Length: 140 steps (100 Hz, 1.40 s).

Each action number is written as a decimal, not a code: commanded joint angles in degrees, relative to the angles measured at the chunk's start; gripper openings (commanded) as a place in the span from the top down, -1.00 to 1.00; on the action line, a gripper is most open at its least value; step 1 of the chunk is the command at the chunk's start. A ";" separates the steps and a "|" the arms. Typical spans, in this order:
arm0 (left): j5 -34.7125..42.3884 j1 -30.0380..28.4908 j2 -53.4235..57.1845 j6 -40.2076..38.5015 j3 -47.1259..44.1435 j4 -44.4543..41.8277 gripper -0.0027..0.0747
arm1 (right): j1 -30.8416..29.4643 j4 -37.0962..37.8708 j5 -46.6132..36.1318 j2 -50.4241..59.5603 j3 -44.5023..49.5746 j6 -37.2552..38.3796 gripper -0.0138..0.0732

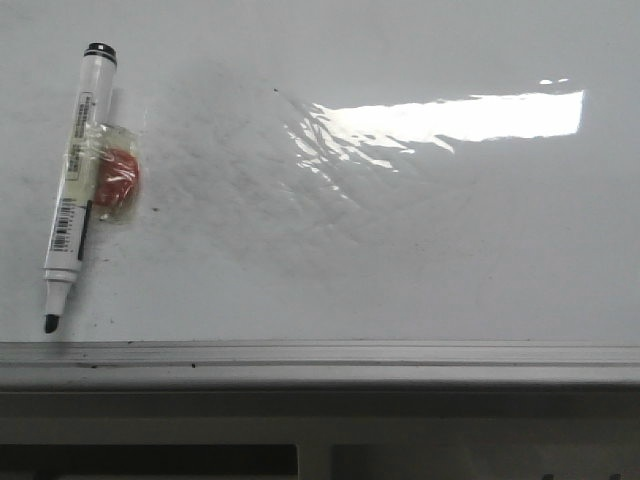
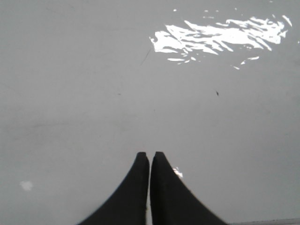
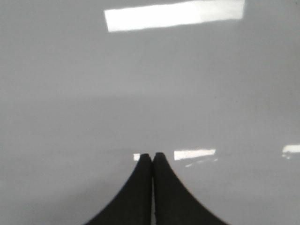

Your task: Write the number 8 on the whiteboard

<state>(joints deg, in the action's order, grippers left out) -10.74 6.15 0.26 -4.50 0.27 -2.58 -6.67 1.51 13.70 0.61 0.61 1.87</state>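
The whiteboard (image 1: 400,250) is glossy white with faint grey smudges and a bright glare patch; no number 8 shows on it. A white marker (image 1: 78,180) with a black tip and a red lump taped to its side lies on the board at the far left, tip toward the ledge. Neither gripper shows in the front view. My left gripper (image 2: 150,154) is shut and empty over the bare board (image 2: 93,93). My right gripper (image 3: 152,155) is shut and empty over the bare board (image 3: 140,93).
A grey-white ledge (image 1: 320,355) runs along the board's lower edge, with a dark gap below it. Glare (image 1: 450,118) covers part of the upper right of the board.
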 commanded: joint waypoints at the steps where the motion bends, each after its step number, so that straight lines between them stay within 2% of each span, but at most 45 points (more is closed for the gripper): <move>1: 6.25 0.37 1.62 -0.43 -2.21 0.00 0.98 | -0.36 -1.51 -8.51 1.14 0.73 -0.50 0.83; 17: 7.76 0.37 1.62 -0.43 -2.21 0.08 0.98 | -0.36 -3.20 -18.05 1.14 0.73 -0.50 0.83; 28: 10.07 0.37 1.62 -0.43 -2.10 0.08 0.98 | -0.36 -3.20 -20.32 1.14 0.61 -0.50 0.83; 39: 10.74 0.37 1.53 -0.43 -0.94 0.08 0.99 | -0.36 -3.20 -16.53 1.14 -0.96 -0.50 0.83; 51: 6.50 0.37 -0.22 -0.43 2.83 0.70 0.99 | -0.36 -3.56 -10.58 -0.21 -4.56 -0.50 0.83; 62: 2.63 0.37 -3.88 -0.43 7.62 4.64 0.99 | -0.36 -5.99 -4.42 -4.51 -8.77 -0.50 0.83; 75: 2.58 0.37 -7.79 -0.43 10.97 6.28 0.98 | -0.36 -9.65 3.22 -11.96 -13.92 -0.50 0.83; 85: 2.35 0.37 -9.68 -0.43 11.80 6.28 0.98 | -0.36 -13.77 4.39 -16.33 -16.25 -0.50 0.83; 93: 0.61 0.37 -10.77 0.01 11.80 6.16 0.97 | -0.36 -13.89 2.99 -18.24 -16.37 -0.50 0.83; 98: -0.75 0.37 -11.39 0.65 11.80 6.16 0.88 | -0.36 -13.89 2.99 -18.85 -16.37 -0.50 0.83; 103: -1.43 0.37 -12.01 0.65 11.80 6.16 0.69 | -0.36 -13.89 2.99 -19.18 -16.24 -0.50 0.83; 115: 2.09 0.37 -13.36 0.65 11.07 6.16 0.04 | -0.36 -13.89 2.97 -19.18 -15.50 -0.50 0.83; 120: 5.74 0.37 -13.87 0.65 10.44 6.42 -0.14 | -0.36 -13.89 2.97 -19.18 -15.40 -0.50 0.83; 125: 9.41 0.37 -14.57 0.65 9.77 6.57 -0.22 | -0.36 -13.89 2.97 -19.18 -15.40 -0.50 0.83; 140: 15.81 2.73 -17.59 0.65 9.62 6.47 -0.20 | -0.36 -13.89 2.97 -19.18 -15.40 -0.50 0.83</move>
<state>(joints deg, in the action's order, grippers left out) -4.01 6.94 -14.98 -3.77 8.38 3.34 -6.67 -11.93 20.69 -17.62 -13.25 1.87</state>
